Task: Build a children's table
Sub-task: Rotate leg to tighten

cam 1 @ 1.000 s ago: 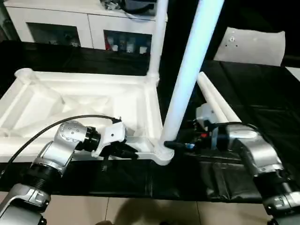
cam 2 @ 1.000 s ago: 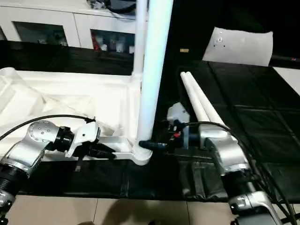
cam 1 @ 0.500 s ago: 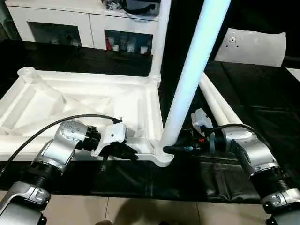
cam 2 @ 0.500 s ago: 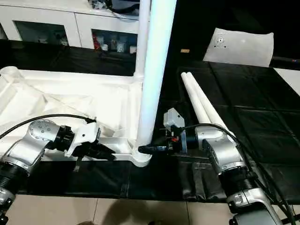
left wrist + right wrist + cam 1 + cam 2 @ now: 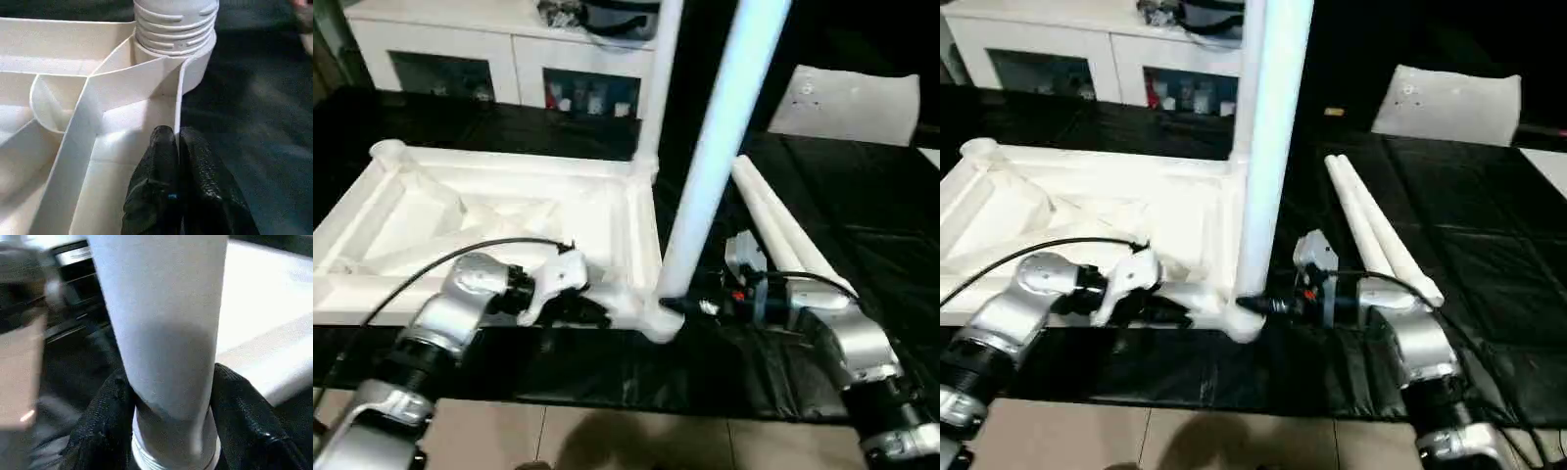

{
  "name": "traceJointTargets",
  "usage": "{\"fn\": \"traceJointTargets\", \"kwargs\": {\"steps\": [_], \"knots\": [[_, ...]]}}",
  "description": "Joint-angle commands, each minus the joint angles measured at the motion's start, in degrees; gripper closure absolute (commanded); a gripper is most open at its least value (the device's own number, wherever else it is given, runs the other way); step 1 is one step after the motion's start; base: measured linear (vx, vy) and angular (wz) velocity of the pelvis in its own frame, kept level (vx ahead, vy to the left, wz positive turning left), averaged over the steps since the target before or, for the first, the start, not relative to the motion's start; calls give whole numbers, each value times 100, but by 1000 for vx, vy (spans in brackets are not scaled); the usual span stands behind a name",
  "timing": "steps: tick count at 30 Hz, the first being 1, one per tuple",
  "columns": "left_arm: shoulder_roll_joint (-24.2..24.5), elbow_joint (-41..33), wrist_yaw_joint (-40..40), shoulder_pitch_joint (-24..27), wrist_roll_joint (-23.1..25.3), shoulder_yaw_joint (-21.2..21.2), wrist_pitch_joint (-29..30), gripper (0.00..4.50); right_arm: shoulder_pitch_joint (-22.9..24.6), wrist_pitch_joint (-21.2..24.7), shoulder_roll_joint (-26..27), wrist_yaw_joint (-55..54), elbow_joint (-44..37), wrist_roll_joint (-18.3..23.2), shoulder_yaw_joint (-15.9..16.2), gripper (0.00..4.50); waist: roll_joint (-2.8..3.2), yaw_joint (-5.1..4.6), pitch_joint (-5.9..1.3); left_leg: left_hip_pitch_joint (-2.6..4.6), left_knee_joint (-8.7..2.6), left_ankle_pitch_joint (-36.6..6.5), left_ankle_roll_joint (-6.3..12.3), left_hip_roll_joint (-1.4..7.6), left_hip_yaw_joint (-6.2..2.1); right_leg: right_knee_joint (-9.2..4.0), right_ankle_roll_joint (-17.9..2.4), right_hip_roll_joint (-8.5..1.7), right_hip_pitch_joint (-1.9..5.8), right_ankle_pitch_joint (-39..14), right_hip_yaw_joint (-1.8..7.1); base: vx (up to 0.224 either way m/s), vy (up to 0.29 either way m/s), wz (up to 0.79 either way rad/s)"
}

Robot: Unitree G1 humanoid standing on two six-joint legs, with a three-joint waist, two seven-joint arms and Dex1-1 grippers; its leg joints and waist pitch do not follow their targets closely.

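The tabletop (image 5: pixel 509 225) lay underside up on the black-covered work surface (image 5: pixel 862 215), its X-ribs (image 5: pixel 73 147) and near corner socket (image 5: pixel 176 54) exposed; judged from its thin walls, it was a light, stiff plastic moulding, smooth enough to slide, and best steadied by a rim wall beside the socket. There the left gripper (image 5: pixel 175 142) was pinched nearly closed on the thin rim wall (image 5: pixel 179 103) just short of that socket. A standing leg (image 5: pixel 715 166) rose out of the near corner socket, and a second leg (image 5: pixel 651 88) stood at the far corner of the tabletop on the same side; both ran off the frame's upper edge, so their free ends were cut off. The right gripper (image 5: pixel 168 396) stood about half open, its two fingers (image 5: pixel 105 421) clasping the foot of the standing leg just above the socket, a sensible low hold for a long, light, rigid tube liable to lever sideways. Two spare legs (image 5: pixel 1371 225) lay side by side to the right of the tabletop. How deeply the leg was seated could not be made out, as the ribbed collar hid the joint.
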Motion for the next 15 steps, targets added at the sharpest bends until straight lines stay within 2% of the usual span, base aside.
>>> {"fn": "traceJointTargets", "kwargs": {"steps": [1,2,3,4,5,6,7,8,9,10,11,12,13,14,15], "knots": [[-577,-33,1127,-298,-113,266,431,450,122,223,460,-583,124,-202,336,258,48,-111,-203,142,-372,-2478,-59,134,-122,-759,-73,-367,91,-4361,35,-68,17,-8],[-818,-55,1510,-386,-106,349,658,450,59,274,776,-1147,272,-258,225,258,58,-197,-199,152,-340,-2633,-49,121,-157,-863,100,-359,127,-4520,-124,-71,37,-6],[-1025,-70,1843,-458,-96,421,825,450,-21,344,1044,-1665,412,-321,119,258,167,-295,-159,239,-376,-3025,-25,210,-201,-982,103,-320,152,-4298,-353,-71,37,-6],[-1110,-76,1976,-489,-93,451,895,450,-59,368,1155,-1882,470,-348,73,258,167,-295,-159,239,-376,-3025,-25,210,-201,-982,103,-320,152,-4298,-353,-84,48,-8],[-1386,-148,2339,-577,-112,549,1197,450,-214,468,1496,-2592,698,-404,-112,258,425,-212,-90,-406,-1141,-4541,-141,702,-339,532,-163,-192,877,-2263,-332,-149,33,2],[-1476,-168,2485,-609,-83,580,1262,450,-269,504,1606,-2815,765,-407,-170,259,410,139,-57,-445,-1300,-4758,-118,564,94,869,-268,4,598,-1210,-202,-149,33,2],[-1581,-173,2656,-651,-60,623,1325,450,-342,512,1727,-3067,861,-426,-226,259,150,-65,-194,-212,-1079,-4176,81,533,-4,838,-102,-144,627,-1641,208,-66,-46,2],[-1722,-144,2920,-729,-20,682,1364,450,-479,502,1896,-3454,1046,-464,-305,259,-14,-66,-243,41,-725,-3514,-172,337,-57,465,159,-367,433,-3320,456,-45,-94,-20],[-1753,-143,2980,-745,-10,696,1383,450,-507,499,1935,-3545,1084,-480,-324,259,-269,-115,-193,222,612,-1408,-218,-95,-66,-763,462,-930,-175,-6931,285,-45,-94,-20],[-1901,-86,3298,-851,63,753,1411,450,-682,438,2141,-3967,1302,-545,-423,259,-159,-6,-171,-219,351,-581,51,-53,-218,-555,247,-1015,231,-6208,568,1,-36,-34],[-2000,0,3551,-959,163,779,1353,450,-854,406,2330,-4277,1478,-557,-545,259,80,99,-263,-279,-200,-333,-134,107,-256,-282,-126,-661,395,-4145,356,75,-1,-10],[-1997,32,3587,-997,225,749,1294,450,-904,328,2384,-4332,1514,-576,-558,259,-45,24,-206,-218,-280,-614,-69,91,-196,-240,-149,-427,222,-3522,325,75,-1,-10],[-1997,31,3616,-1013,268,726,1292,450,-933,274,2432,-4382,1536,-616,-579,259,107,18,-369,-58,-305,-530,18,184,-207,-52,-573,-395,264,-1930,336,16,-18,18],[-1994,24,3626,-1018,291,713,1303,450,-948,232,2462,-4407,1544,-639,-591,259,141,-15,-366,-88,-332,-392,97,204,-207,-13,-800,-387,285,-1271,351,0,0,0],[-1974,22,3639,-1017,315,704,1304,450,-948,176,2476,-4392,1533,-635,-605,224,96,-34,-374,-175,-345,14,340,166,-181,34,-1141,-353,388,-113,340,0,0,0]]}}
